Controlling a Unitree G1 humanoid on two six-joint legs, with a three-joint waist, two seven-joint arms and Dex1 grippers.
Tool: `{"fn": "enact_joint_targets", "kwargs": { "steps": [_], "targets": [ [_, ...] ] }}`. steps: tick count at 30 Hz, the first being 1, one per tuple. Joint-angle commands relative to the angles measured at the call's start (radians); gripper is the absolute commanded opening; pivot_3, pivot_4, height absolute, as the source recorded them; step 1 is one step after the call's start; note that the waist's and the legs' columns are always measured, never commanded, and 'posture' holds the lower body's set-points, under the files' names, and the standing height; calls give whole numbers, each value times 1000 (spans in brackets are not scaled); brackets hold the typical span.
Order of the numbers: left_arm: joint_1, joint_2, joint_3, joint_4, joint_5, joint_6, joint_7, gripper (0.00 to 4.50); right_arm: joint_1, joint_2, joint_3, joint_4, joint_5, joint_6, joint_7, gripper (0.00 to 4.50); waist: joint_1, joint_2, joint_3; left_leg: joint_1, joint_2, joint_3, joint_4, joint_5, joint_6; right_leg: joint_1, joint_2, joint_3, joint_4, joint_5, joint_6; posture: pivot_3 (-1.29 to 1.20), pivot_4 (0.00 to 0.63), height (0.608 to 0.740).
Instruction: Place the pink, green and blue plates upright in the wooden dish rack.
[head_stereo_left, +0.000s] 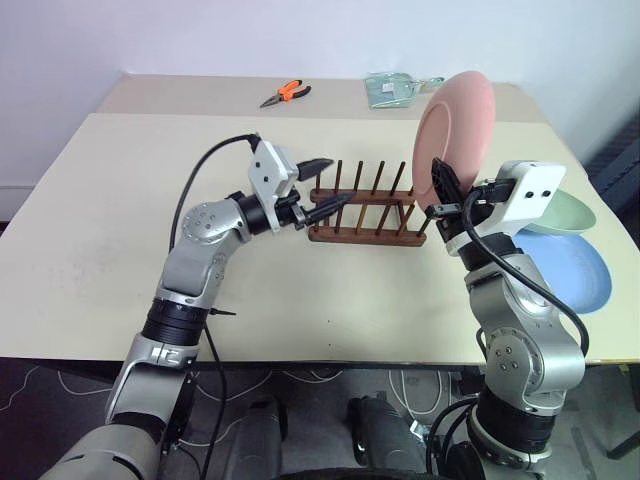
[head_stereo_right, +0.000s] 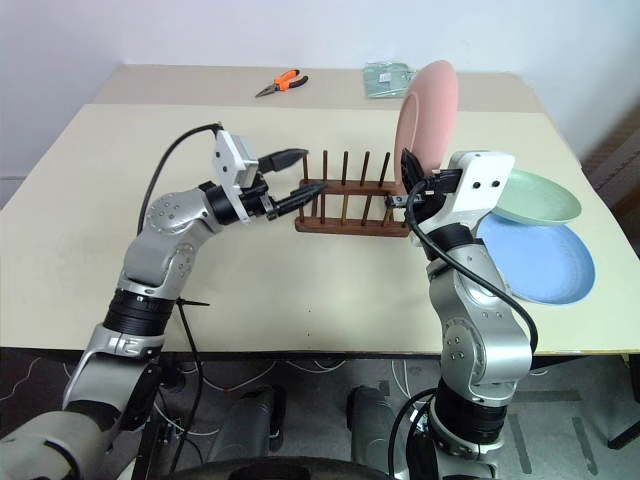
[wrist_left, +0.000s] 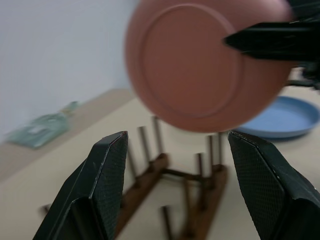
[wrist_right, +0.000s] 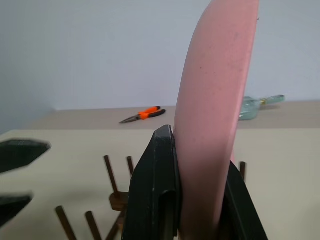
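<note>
The pink plate (head_stereo_left: 455, 128) stands upright in the air over the right end of the wooden dish rack (head_stereo_left: 365, 205), and my right gripper (head_stereo_left: 441, 195) is shut on its lower edge. In the right wrist view the pink plate (wrist_right: 215, 115) sits edge-on between the two fingers. My left gripper (head_stereo_left: 328, 182) is open at the rack's left end, empty, pointing along the pegs toward the plate. To the right, on the table, the green plate (head_stereo_left: 560, 212) overlaps the blue plate (head_stereo_left: 567, 270); both lie flat.
Orange-handled pliers (head_stereo_left: 285, 94) and a teal object with a handle lie at the back of the table (head_stereo_left: 90, 230). The table's right edge runs close beside the blue plate.
</note>
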Motion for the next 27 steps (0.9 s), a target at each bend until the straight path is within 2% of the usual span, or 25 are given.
{"fn": "enact_joint_targets", "kwargs": {
  "steps": [1,7,12,16,20,24,27],
  "targets": [
    [21,8,-17,-97,-66,76,-61,3244,-7,-14,-7,-34,40,3,-13,0,2,0,0,0,0,0,0,0,0,0,0,0,0,0,0,0,150,726],
    [51,19,-46,-169,-76,145,-96,3244,-14,-33,-27,6,90,34,-29,0,5,0,0,-1,0,0,0,0,0,0,0,0,-1,0,0,0,150,726],
    [75,14,-52,-207,-68,165,-87,3244,-79,-67,-98,115,152,82,-42,0,4,1,0,0,0,0,0,0,0,0,0,0,0,0,0,0,150,726],
    [87,19,-53,-222,-61,174,-83,3278,-92,-117,-98,143,158,76,-31,1648,7,1,0,-1,0,0,0,0,0,0,0,0,-1,0,0,0,150,726],
    [94,24,-49,-230,-62,182,-79,3278,-84,-207,-63,131,105,10,7,3615,7,1,0,-1,0,0,0,0,0,0,0,0,-1,0,0,0,150,726],
    [99,31,-46,-232,-64,187,-80,3278,-5,-404,-82,64,116,-47,189,3615,9,1,1,-1,0,0,0,0,0,0,0,0,-2,-1,0,0,150,726],
    [92,35,-42,-223,-66,187,-84,3278,106,-573,-175,33,165,-57,352,3615,11,1,1,-2,-1,0,0,-1,1,0,-1,0,-2,-1,1,0,150,726]
  ]
}}
